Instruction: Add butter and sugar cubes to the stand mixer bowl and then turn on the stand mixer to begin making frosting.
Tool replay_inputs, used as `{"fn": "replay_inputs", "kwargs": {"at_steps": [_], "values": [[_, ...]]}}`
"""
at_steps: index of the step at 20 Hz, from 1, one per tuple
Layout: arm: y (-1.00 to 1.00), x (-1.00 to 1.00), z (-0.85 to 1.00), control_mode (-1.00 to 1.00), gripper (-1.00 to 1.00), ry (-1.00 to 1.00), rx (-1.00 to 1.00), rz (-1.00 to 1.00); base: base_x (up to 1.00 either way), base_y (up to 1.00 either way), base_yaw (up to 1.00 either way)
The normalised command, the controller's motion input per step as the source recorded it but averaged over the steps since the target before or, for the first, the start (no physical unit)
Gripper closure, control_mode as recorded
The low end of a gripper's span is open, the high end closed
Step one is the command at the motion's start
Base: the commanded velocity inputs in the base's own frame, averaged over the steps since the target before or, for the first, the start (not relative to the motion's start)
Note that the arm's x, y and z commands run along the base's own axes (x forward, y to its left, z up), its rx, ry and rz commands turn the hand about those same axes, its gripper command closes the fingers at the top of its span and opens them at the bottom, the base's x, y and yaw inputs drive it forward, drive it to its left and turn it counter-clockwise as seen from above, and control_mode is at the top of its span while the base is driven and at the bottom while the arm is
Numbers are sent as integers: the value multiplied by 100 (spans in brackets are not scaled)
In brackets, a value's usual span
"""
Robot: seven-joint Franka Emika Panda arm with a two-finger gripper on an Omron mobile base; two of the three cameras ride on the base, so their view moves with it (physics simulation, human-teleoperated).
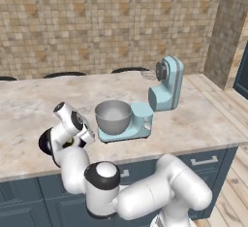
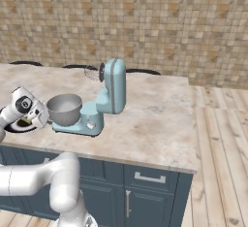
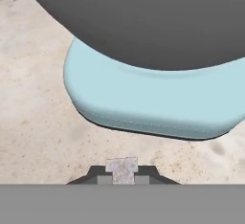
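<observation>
Plate (image 2: 13,126): dark, at the table's (image 1: 203,119) left, under the hand.

Gripper (image 3: 122,170): low beside the plate, jaws closed on a small grey-white sugar cube (image 3: 122,169), too square to show a long axis, apparently lifted for the bowl.

Bowl (image 1: 113,116): grey, mouth up, just right, seated on the mixer (image 1: 160,100) base.

Mixer: head tilted back, whisk (image 1: 148,73) raised, leaving the bowl open.

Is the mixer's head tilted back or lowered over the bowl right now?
Tilted back. The stand mixer has its head raised, with the whisk hanging in the air behind the metal bowl, not inside it.
</observation>
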Motion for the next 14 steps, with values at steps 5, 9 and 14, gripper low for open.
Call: {"fn": "replay_inputs", "kwargs": {"at_steps": [5, 9, 14], "values": [[5, -36, 41, -100, 100, 0, 2, 0, 0, 0, 0], [23, -45, 97, -100, 100, -1, 8, 0, 0, 0, 0], [20, -45, 100, -100, 100, 0, 8, 0, 0, 0, 0]]}}
